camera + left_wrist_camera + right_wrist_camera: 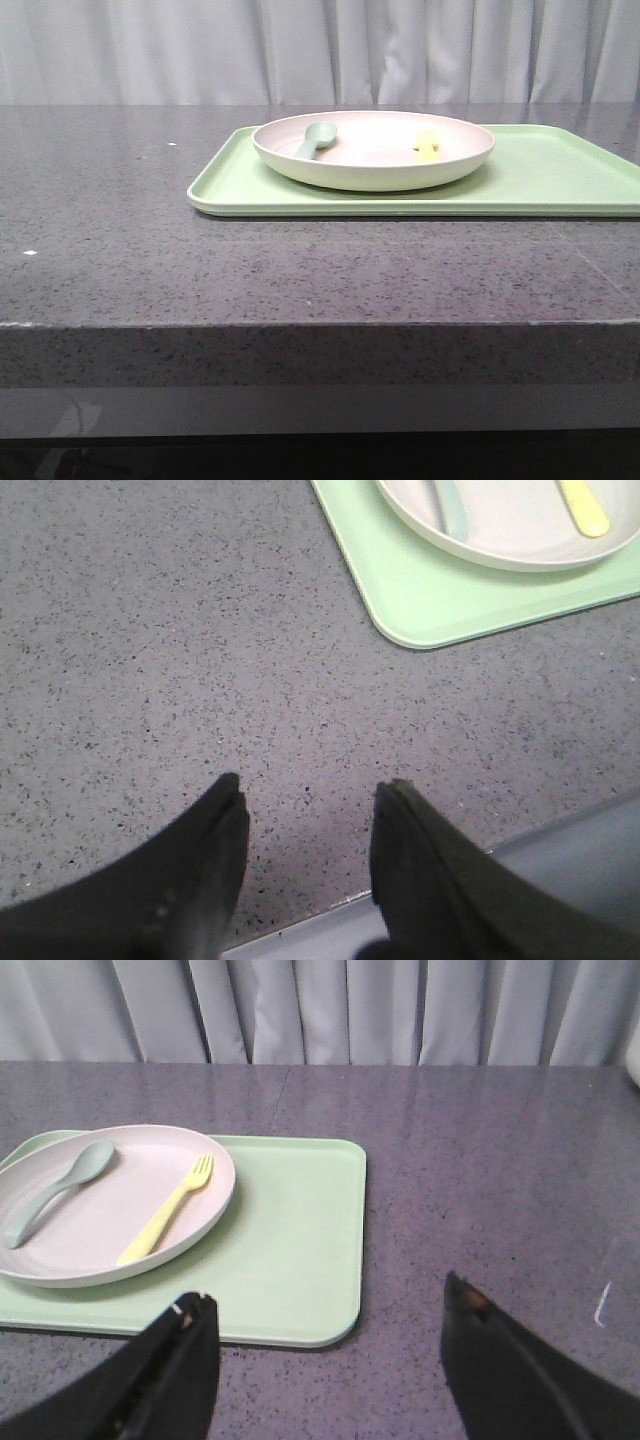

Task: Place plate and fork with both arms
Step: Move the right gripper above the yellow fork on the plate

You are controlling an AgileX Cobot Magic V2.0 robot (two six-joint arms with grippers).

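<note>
Front view shows the plate [373, 150] sitting on the green tray [560, 180] on the tabletop [200, 270], yellow fork [428, 145] and spoon [316, 139] inside, while left gripper [308, 810] and right gripper [325, 1335] hover open and empty, suggesting placement is done.

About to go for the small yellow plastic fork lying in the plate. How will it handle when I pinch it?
The slim yellow plastic fork looks thin and probably very light, so it may skate on the smooth pale pinkish-cream round plate if nudged. It lies flat, leaving little edge for the fingers. The grey-green spoon lies apart and is unlikely to interfere.
</note>
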